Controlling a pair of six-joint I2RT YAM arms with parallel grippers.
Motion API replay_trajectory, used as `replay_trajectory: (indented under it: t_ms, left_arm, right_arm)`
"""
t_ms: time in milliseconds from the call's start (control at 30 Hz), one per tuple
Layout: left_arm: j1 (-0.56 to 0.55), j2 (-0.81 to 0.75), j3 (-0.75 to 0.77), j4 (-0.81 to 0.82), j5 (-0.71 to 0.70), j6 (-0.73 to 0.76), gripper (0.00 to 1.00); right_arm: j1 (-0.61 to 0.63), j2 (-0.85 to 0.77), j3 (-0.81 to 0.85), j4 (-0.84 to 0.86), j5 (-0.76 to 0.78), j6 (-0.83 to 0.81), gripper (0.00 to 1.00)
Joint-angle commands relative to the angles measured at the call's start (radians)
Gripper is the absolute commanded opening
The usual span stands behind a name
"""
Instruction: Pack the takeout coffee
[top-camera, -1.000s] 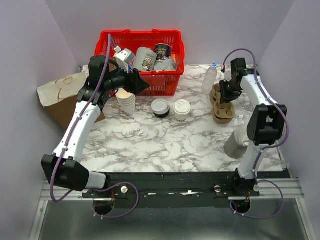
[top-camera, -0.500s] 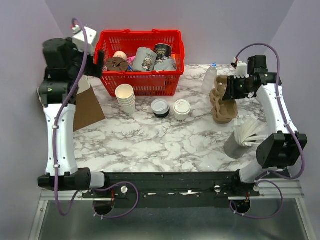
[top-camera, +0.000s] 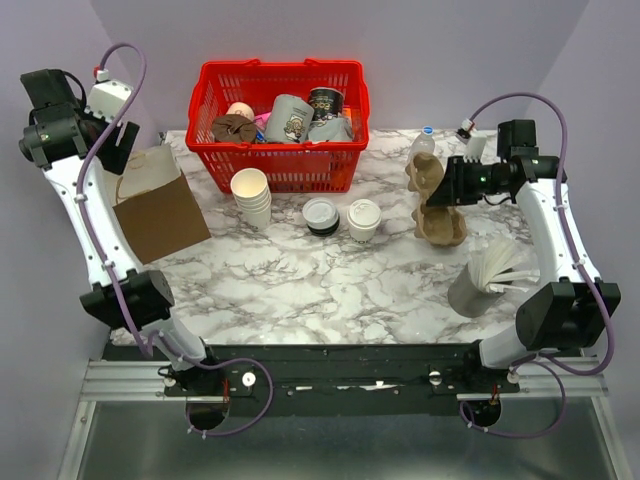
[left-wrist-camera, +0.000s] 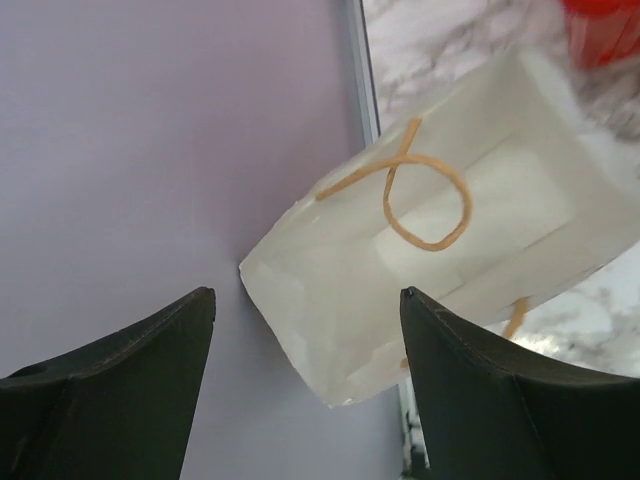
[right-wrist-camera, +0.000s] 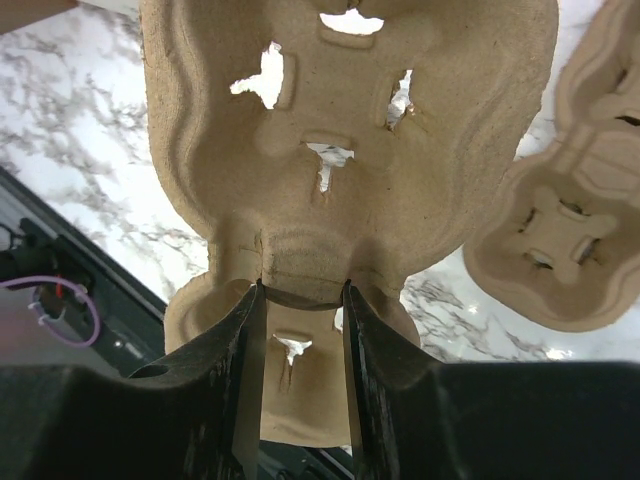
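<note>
Left of red plastic basket (top-camera: 290, 172): brown paper bag (top-camera: 162, 218), left gripper (left-wrist-camera: 305, 293) spread wide above. Right of basket: brown cardboard cup tray (right-wrist-camera: 350, 120), clamped in right gripper (right-wrist-camera: 300, 290); hold flat, move slowly. In front of basket: small white lidded paper cup (top-camera: 363, 220).

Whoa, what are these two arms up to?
The right claw holds a cardboard carrier raised above another carrier on the table. The left claw hangs open above an open paper bag at the table's left edge. The lidded cup stands untouched in front of the red basket.
</note>
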Motion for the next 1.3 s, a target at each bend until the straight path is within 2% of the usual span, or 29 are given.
replay_trajectory:
  t_ms: [0,300,567,867,967,1100,1133,1200,1267]
  left_arm:
    - [0.014,0.087,0.088,-0.148,-0.038,0.145,0.82]
    - [0.013,0.203,0.145,-0.150,-0.098,0.300,0.78]
    - [0.013,0.267,0.152,-0.170,-0.141,0.341,0.74]
    - [0.001,0.331,0.160,-0.187,-0.152,0.352,0.62]
    - [-0.002,0.338,0.160,-0.191,-0.152,0.352,0.55]
    - [-0.010,0.339,0.158,-0.231,-0.152,0.346,0.37]
    - [-0.012,0.338,0.157,-0.242,-0.153,0.335,0.28]
    - [-0.018,0.319,0.143,-0.269,-0.140,0.320,0.21]
    - [-0.019,0.280,0.119,-0.286,-0.118,0.304,0.19]
  right_arm:
    - [-0.001,-0.001,0.004,0.016,-0.093,0.018,0.01]
    - [-0.003,-0.039,-0.036,0.032,-0.090,0.026,0.01]
    - [-0.001,-0.045,-0.073,0.047,-0.106,0.044,0.01]
    - [-0.001,-0.042,-0.068,0.050,-0.110,0.049,0.01]
    - [-0.001,-0.047,-0.082,0.055,-0.113,0.050,0.01]
    - [-0.001,-0.056,-0.083,0.049,-0.116,0.032,0.01]
    - [-0.001,-0.062,-0.082,0.046,-0.115,0.023,0.01]
    - [-0.003,-0.073,-0.074,0.033,-0.124,-0.022,0.01]
    - [-0.002,-0.082,-0.053,0.012,-0.145,-0.081,0.01]
